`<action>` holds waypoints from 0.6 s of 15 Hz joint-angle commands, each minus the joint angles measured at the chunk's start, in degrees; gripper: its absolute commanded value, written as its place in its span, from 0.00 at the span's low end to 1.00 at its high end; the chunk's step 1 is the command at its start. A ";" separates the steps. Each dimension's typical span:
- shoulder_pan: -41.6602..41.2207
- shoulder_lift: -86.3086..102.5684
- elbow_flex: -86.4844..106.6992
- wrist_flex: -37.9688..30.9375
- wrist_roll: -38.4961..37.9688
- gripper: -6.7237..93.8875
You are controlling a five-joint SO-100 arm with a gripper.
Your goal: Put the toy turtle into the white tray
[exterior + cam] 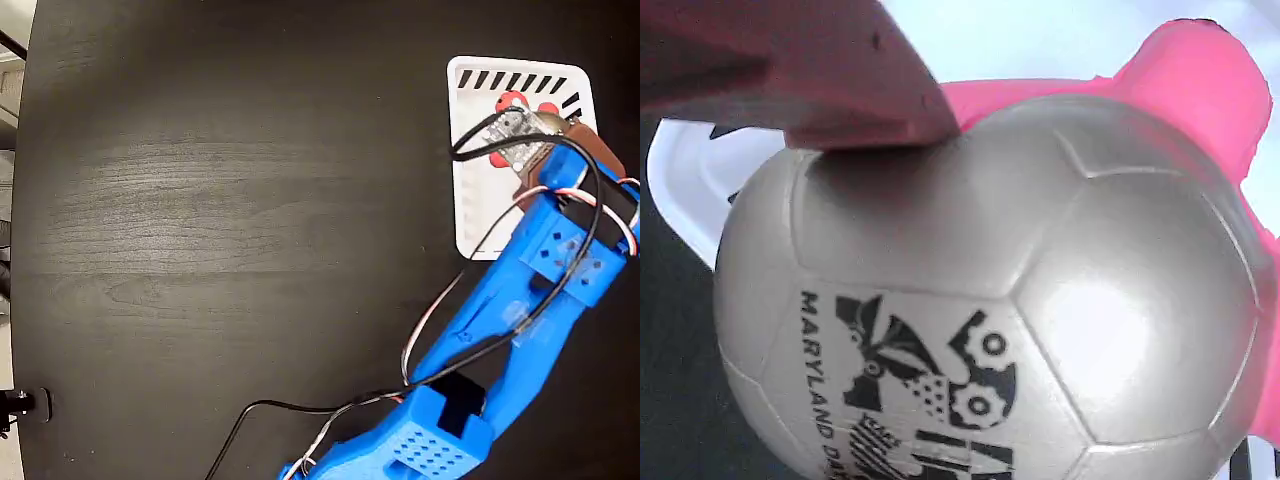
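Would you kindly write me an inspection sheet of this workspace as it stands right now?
Surface: dark wood-grain table, bare apart from the job's things and the arm.
Job's things: the white tray lies at the upper right in the fixed view; the toy turtle is over it, red legs showing, and its printed shell fills the wrist view.
Clutter: nothing seen.
End effector: the end effector is over the tray at the turtle; one finger presses the shell top, the other is out of sight, so closure cannot be told.
Cables: black cable and red-white wires run along the blue arm.
Surroundings: pale floor beyond the table's left edge.
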 commanded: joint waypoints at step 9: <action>-0.44 1.41 -1.14 -0.09 -0.62 0.58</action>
